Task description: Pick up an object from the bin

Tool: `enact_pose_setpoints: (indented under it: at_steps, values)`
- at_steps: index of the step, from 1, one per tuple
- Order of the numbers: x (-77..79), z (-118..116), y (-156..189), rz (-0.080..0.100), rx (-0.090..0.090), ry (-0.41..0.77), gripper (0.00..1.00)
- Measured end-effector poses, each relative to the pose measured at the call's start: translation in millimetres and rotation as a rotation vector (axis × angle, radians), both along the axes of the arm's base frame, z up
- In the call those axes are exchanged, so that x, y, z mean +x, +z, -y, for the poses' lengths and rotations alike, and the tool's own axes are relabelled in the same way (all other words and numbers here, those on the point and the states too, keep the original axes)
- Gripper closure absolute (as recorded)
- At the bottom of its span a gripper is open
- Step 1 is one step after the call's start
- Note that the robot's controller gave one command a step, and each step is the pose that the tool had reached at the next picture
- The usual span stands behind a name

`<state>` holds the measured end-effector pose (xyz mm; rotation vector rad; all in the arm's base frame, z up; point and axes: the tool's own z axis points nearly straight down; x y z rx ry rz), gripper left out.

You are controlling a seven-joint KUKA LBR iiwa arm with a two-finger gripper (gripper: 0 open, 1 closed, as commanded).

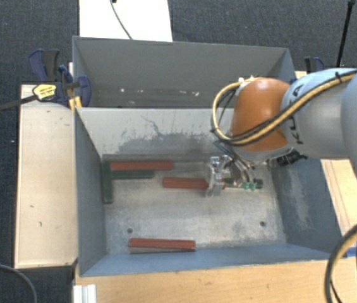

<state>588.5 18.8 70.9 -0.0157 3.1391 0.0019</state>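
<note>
In the grey metal bin (91,188), a near reddish-brown bar (162,245) is laid by the front wall, the gripper (216,182) is seen at the middle bar (183,183)'s right end (clamped or loose can't be told tbh), and the far bar (141,165) is parked beside a dark green L-shaped piece (107,185).

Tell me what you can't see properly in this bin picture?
- Camera view, middle red bar: its right end is hidden behind the tool.
- Camera view, bin back wall at the right: covered by the robot's orange cover.
- Camera view, upper red bar and dark green piece: too small to tell whether one lies on the other.
</note>
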Motion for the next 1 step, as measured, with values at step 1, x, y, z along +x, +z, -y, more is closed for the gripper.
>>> enact_pose_setpoints:
  at_steps: [1]
  values:
    - [0.9, 29.4, 145.3, 0.009, -0.003, 0.182, 1.00]
